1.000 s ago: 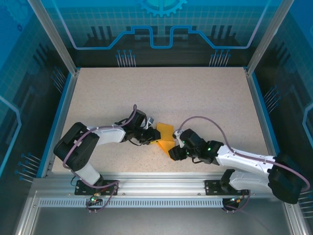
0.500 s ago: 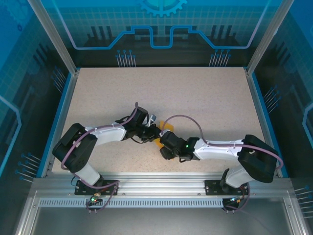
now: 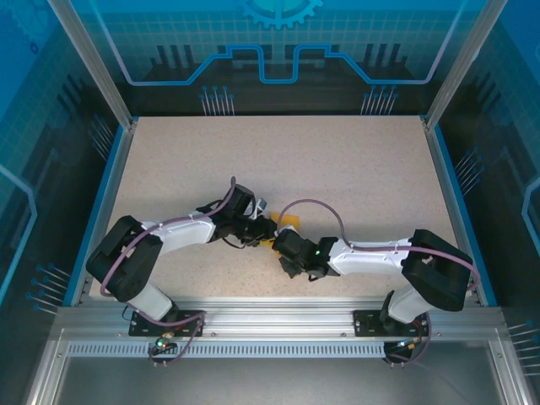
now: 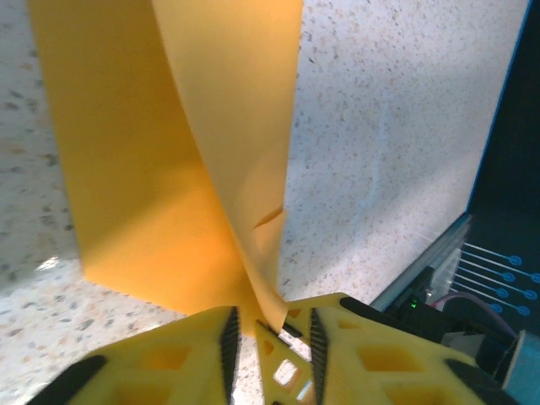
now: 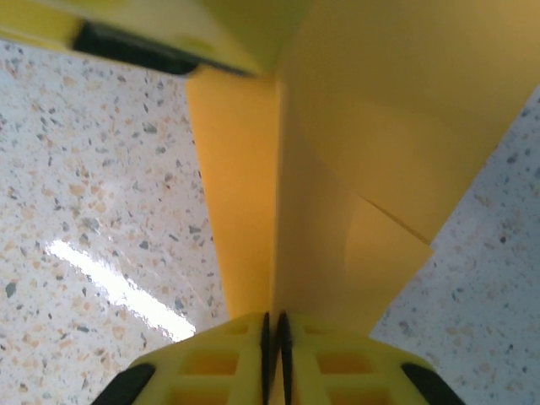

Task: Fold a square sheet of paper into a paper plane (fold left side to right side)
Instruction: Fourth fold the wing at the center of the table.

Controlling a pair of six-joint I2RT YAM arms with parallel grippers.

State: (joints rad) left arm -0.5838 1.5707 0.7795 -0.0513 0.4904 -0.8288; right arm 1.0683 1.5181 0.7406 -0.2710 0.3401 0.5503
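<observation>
The orange sheet of paper [image 3: 291,222] lies mid-table between both grippers, mostly covered by them. In the left wrist view the paper [image 4: 160,169] is folded, one layer flat on the table and one flap [image 4: 253,126] standing up. The flap's lower corner dips between the pads of my left gripper [image 4: 270,325], which stand apart, so it is open. My right gripper [image 5: 272,319] is closing on the upright paper [image 5: 337,169], pads still slightly apart. From above, the left gripper [image 3: 266,229] and right gripper [image 3: 283,245] nearly touch.
The speckled beige tabletop [image 3: 337,169] is bounded by a blue rim [image 3: 110,194] and glass walls. A yellow finger of the left gripper [image 5: 143,34] shows at the top of the right wrist view. The aluminium rail [image 3: 270,312] runs along the near edge.
The right arm has swung left and forward, bringing its gripper onto the paper and covering most of it. The left arm has hardly moved.
</observation>
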